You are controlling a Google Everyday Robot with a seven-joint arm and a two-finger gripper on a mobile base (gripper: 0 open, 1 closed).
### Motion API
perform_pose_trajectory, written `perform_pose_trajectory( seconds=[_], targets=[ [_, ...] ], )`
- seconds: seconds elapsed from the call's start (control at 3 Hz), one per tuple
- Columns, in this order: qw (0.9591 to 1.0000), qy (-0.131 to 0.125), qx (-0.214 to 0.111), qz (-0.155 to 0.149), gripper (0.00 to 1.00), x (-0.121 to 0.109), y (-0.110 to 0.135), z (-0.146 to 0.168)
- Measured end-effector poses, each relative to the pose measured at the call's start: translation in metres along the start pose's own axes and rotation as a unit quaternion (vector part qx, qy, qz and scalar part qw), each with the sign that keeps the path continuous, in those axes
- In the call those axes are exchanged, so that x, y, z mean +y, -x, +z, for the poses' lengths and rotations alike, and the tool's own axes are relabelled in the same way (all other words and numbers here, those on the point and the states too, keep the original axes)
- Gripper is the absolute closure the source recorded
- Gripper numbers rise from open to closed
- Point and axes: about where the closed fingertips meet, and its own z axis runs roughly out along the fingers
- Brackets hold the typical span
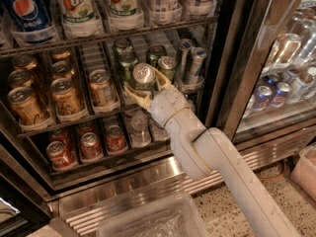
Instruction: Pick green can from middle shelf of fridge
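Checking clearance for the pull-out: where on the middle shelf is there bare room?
Bare: the ribbed clear plastic lane behind the front orange-gold can, left of the rear green cans. Crowded: around the light green soda can, where the gripper sits.

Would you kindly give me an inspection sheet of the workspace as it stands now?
Surface: middle shelf, wire rack with clear lane trays.
Job's things: green can at the shelf front, in the fridge.
Clutter: gold cans left, slim silver cans right.
Grippers: gripper shut on the green can.
Cables: thin orange cord on floor, right.
Surroundings: neighbouring cooler; clear bin below.
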Motion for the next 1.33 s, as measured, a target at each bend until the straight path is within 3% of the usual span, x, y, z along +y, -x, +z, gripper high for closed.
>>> perform_pose_trajectory(
  seconds=[0.33,0.67,1.0,1.33],
  targets=[
    [0.9986,0.009,-0.049,-0.018,1.0,-0.019,0.054,-0.014],
    [0.9965,0.025,-0.075,-0.029,1.0,-0.036,0.096,-0.02],
    [0.9961,0.055,-0.07,0.001,1.0,-0.043,0.11,-0.04],
    [0.9938,0.081,-0.042,0.063,1.0,-0.05,0.105,-0.066]
  ],
)
